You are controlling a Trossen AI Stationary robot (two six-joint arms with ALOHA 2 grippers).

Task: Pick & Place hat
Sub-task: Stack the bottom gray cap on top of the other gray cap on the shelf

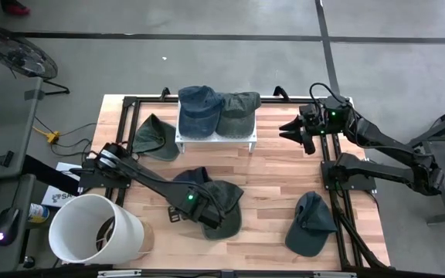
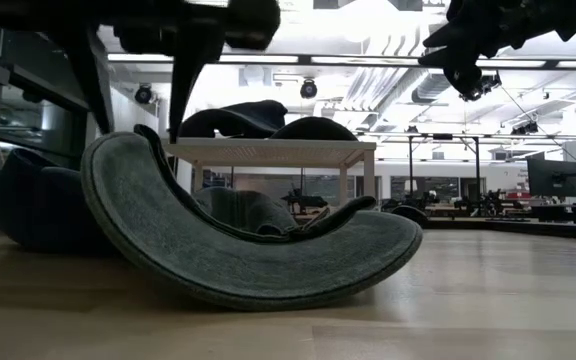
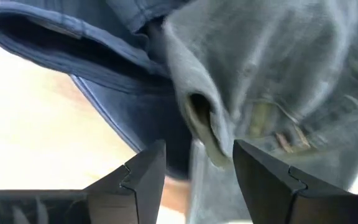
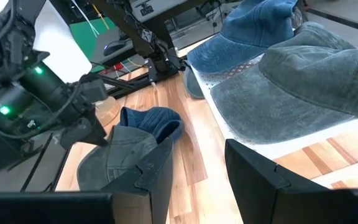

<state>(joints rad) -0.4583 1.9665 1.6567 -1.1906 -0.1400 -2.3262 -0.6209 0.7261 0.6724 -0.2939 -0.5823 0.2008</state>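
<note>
The left pincer [image 1: 205,210] hangs spread over the green cap [image 1: 224,202], which lies overlapping a blue cap [image 1: 189,180] at the surface's [image 1: 273,170] front middle. The right pincer [image 1: 290,130] waits spread beside the white stand [image 1: 215,138].

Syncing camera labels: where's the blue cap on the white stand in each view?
High view: blue cap at top centre, left half of the white stand.
Low view: dark mound on the stand's top, centre-left.
Left wrist view: not in it; only the floor-level caps under the left gripper show.
Right wrist view: upper right.
Shared landmark: the grey-green cap beside it on the stand.
</note>
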